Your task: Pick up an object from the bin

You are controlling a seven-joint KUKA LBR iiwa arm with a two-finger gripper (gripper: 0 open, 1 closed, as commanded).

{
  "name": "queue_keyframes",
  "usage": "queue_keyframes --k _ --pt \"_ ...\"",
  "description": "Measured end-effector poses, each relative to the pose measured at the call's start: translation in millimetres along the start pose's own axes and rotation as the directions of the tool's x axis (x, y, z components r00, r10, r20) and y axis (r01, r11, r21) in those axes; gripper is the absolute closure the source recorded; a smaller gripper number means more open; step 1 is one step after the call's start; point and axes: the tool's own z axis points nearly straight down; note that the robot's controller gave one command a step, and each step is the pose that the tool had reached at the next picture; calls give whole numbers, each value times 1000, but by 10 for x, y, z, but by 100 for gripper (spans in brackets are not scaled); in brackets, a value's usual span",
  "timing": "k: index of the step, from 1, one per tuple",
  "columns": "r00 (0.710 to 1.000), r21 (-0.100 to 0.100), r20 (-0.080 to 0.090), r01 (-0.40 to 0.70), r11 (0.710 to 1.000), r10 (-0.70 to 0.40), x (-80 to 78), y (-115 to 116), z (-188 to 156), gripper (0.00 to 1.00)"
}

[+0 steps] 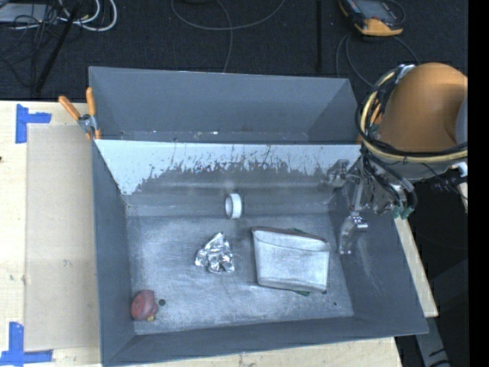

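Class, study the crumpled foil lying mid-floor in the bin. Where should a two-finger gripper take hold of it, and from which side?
Probably from straight above, closing across the middle of the crumpled foil. It lies apart from the white tape roll and the folded grey cloth, leaving bare bin floor on both sides, and its creased lump should squash into a grip.

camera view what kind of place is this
Most likely a robotics lab's grasping test cell: a grey metal bin holds a few unrelated oddments (crumpled foil, folded grey cloth, white roll), the robot's gripper hangs over its right side, and loose cables lie on the dark floor behind.
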Motion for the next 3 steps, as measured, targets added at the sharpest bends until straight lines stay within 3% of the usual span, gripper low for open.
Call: queue_keyframes --k 1,2,3 --pt "996 -2 -13 -86 996 86 646 43 925 0" --pt "999 8 35 14 1000 -14 787 120 1312 0" --pt "999 8 40 17 1000 -18 769 126 1296 100"
